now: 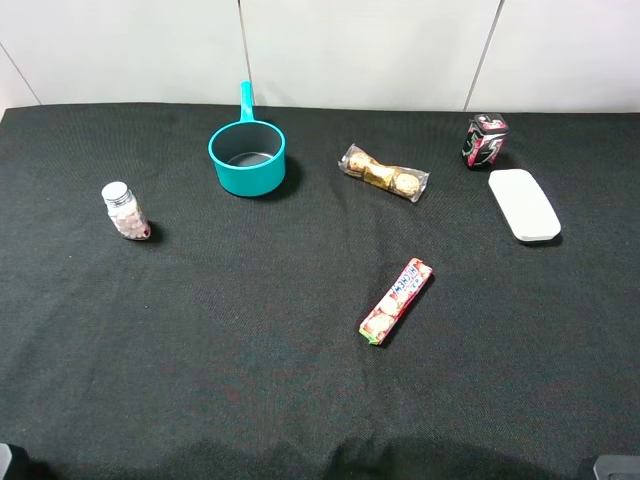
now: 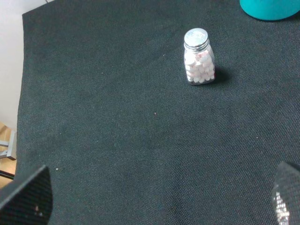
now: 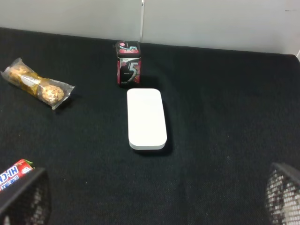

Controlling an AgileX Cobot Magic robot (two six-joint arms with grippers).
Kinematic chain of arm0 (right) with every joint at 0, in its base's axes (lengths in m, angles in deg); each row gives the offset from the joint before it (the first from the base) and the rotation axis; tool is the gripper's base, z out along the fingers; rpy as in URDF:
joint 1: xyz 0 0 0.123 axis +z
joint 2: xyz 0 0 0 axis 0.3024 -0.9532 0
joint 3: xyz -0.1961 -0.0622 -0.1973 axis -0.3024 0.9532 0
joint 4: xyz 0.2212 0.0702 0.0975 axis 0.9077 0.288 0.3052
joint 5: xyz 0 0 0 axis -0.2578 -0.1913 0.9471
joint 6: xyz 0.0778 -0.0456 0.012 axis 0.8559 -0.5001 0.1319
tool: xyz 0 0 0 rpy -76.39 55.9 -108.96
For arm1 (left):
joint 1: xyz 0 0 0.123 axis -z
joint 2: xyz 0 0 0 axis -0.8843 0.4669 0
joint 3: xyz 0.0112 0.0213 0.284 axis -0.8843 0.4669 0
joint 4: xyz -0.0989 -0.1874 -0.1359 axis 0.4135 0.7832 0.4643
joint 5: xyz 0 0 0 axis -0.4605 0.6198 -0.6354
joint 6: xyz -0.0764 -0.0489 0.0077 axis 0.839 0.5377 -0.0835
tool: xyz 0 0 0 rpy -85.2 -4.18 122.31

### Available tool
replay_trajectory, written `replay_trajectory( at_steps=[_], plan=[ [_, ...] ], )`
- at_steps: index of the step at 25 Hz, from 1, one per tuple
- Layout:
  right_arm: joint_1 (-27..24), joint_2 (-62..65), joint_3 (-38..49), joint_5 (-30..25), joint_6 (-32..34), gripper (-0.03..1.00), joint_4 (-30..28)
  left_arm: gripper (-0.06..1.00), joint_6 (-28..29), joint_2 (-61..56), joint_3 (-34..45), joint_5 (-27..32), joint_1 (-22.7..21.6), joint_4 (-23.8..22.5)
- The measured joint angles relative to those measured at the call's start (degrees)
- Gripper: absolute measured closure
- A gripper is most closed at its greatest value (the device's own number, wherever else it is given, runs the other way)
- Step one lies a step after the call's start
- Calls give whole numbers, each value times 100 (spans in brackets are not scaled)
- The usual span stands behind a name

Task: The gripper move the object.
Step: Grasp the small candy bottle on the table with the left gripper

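Small clear bottle (image 2: 199, 57) — silver cap (image 2: 196, 37), seemingly pink-white candies (image 2: 200, 69) — stands upright; left claw (image 2: 157, 194) spread apart.

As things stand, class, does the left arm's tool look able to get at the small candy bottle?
Probably yes. The bottle stands upright and alone on the black cloth ahead of the left tool, jaws wide open; nothing lies between them, and the teal pan sits apart.
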Motion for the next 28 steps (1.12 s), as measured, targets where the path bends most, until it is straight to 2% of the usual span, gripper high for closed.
replay_trajectory(
  at_steps=[28],
  plan=[
    [0,0,0,0,0,27,81,-5,0,0,0,0,0,0]
  ],
)
